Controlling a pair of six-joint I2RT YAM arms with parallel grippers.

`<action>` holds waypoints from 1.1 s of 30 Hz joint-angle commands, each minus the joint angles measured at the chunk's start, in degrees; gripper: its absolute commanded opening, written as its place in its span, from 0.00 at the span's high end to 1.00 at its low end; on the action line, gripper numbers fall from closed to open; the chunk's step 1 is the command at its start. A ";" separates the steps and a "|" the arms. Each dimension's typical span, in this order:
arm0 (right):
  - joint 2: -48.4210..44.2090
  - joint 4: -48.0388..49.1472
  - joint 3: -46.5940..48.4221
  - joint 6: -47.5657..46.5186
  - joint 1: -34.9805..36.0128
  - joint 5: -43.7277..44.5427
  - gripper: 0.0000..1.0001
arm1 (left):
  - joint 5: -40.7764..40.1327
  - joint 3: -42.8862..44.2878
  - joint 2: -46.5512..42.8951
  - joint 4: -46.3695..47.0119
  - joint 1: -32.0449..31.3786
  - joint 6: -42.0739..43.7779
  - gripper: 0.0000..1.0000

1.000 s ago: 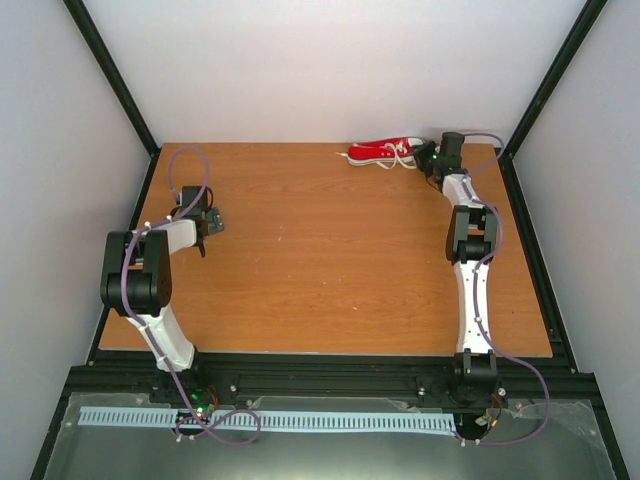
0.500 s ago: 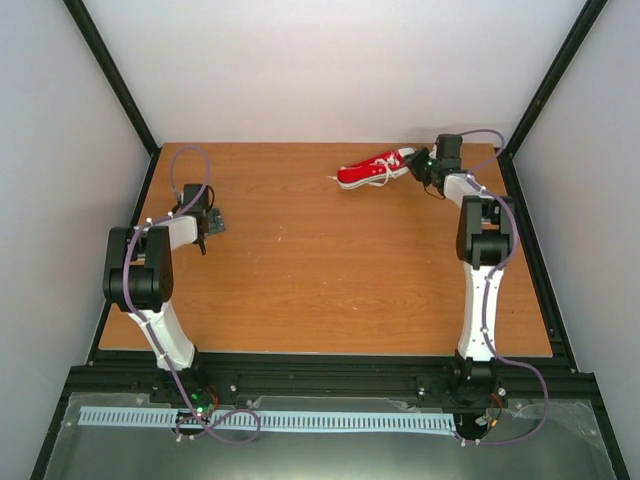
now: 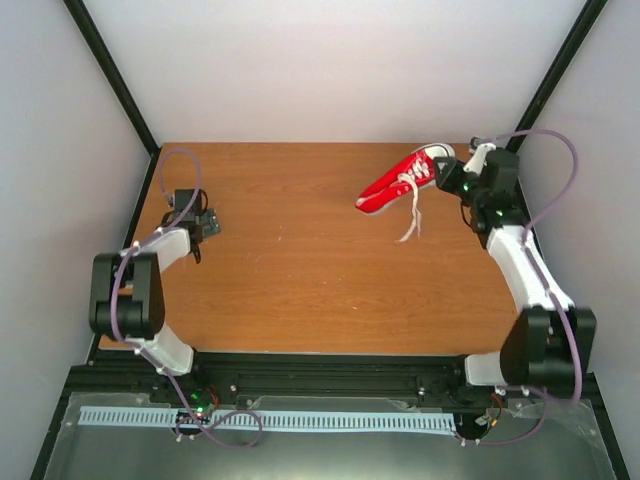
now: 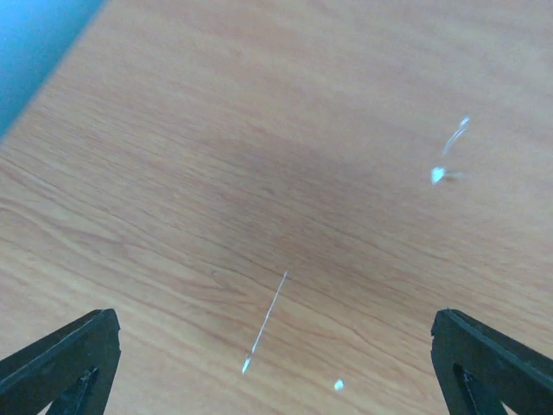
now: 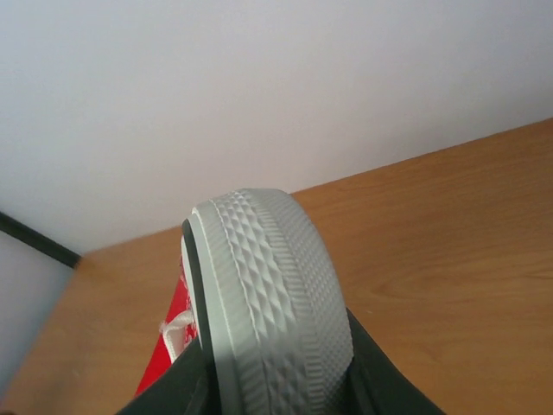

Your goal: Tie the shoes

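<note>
The wooden table (image 3: 320, 270) carries both arms, with their bases at its near edge.

The right arm (image 3: 525, 265) runs from the near right corner along the right edge toward the far right corner. The left arm (image 3: 130, 300) rises from the near left corner and reaches along the left edge, ending about midway between the near and far edges.

The red sneaker (image 3: 398, 183) is near the far right corner. It lies on a diagonal: its white rubber end points to that corner and its red end points toward the middle of the table. The red end does not touch the table.

The white laces (image 3: 409, 215) are untied. One loose strand trails from the eyelets toward the near edge.

The right claw (image 3: 447, 170) is closed to a narrow gap on the white rubber end of the sneaker. In the right wrist view the textured sole fills the space between the dark fingers (image 5: 380, 385).

The left claw (image 3: 208, 226) is spread fully wide and holds nothing. In the left wrist view only bare wood shows between its fingertips (image 4: 65, 354).
</note>
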 commanded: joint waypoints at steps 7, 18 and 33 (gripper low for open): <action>-26.28 -19.17 -4.68 -20.24 -0.61 -5.37 0.97 | 21.75 -6.79 -25.55 4.43 -1.81 -3.48 0.00; -11.22 -8.31 -15.68 -21.83 18.82 -29.80 0.97 | 53.62 -11.71 -41.26 1.89 -13.41 -11.58 0.00; 2.81 -4.90 -15.03 -13.28 28.95 1.87 0.16 | 51.59 -26.99 -43.56 3.59 -28.30 -20.48 0.00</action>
